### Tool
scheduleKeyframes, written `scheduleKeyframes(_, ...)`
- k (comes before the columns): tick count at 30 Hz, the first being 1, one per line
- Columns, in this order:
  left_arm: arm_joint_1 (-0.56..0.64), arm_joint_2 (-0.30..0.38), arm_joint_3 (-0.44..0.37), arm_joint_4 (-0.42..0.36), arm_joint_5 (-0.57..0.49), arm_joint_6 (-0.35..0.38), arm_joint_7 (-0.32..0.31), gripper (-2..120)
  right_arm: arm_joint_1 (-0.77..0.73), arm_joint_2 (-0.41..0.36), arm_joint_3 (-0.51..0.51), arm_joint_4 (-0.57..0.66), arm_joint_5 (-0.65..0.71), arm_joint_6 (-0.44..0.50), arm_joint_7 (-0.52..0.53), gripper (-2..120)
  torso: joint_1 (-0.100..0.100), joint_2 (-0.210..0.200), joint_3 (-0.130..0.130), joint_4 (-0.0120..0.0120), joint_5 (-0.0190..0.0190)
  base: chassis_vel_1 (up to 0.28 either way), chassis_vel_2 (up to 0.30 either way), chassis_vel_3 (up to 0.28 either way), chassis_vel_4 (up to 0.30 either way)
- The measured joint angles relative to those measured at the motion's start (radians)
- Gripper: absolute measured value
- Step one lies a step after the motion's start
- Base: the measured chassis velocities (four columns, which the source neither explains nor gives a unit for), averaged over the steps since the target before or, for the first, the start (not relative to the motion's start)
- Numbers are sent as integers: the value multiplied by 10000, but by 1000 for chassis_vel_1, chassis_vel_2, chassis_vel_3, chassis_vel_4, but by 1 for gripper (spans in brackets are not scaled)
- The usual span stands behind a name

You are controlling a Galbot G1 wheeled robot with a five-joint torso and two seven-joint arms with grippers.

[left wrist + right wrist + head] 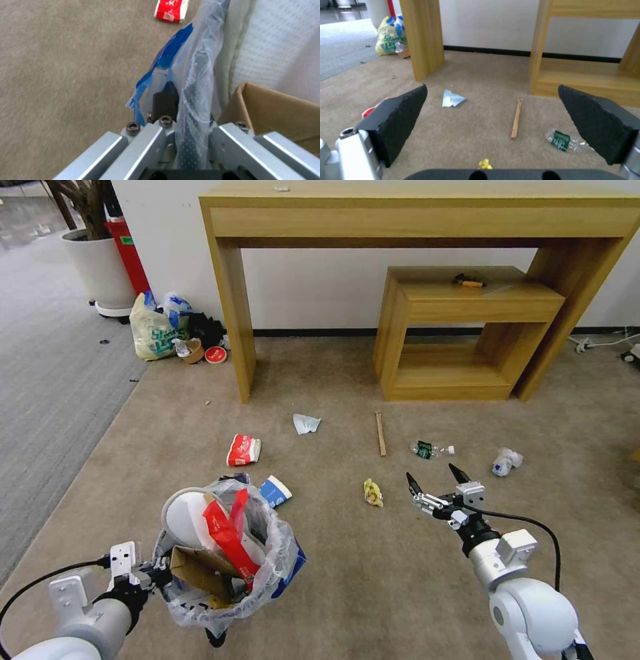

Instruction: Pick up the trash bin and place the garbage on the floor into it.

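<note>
The left arm reached forward at the lower left of the head view, its claw (155, 575) clamped on the rim of the trash bin (200, 607), one black finger (165, 100) pressed against the liner. The right arm extended ahead at the lower right, wrist level, its claw (433, 479) spread wide with nothing between the black pads (400, 120).

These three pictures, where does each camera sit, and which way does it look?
Head view: high up, looking down at the floor, both arms showing.
Left wrist view: along the left gripper, clamped on the trash bin rim.
Right wrist view: between the open right gripper fingers, toward the wooden stick.
Shared: the stick in head and right wrist views.
</note>
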Motion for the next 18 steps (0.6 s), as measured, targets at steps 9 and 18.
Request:
scheduleKeyframes(9, -110, -14, -21, 113, -1, 0, -42, 0, 227, -161, -132, -415, 110, -48, 47, 100, -1, 0, 0, 2, 3, -165, 163, 170, -169)
scheduleKeyframes(18, -183, -53, -88, 211, -21, -1, -49, 0, 818, -458, -217, -1714, 849, -573, 254, 100, 1, -1, 2, 0, 1, -109, 119, 103, -92)
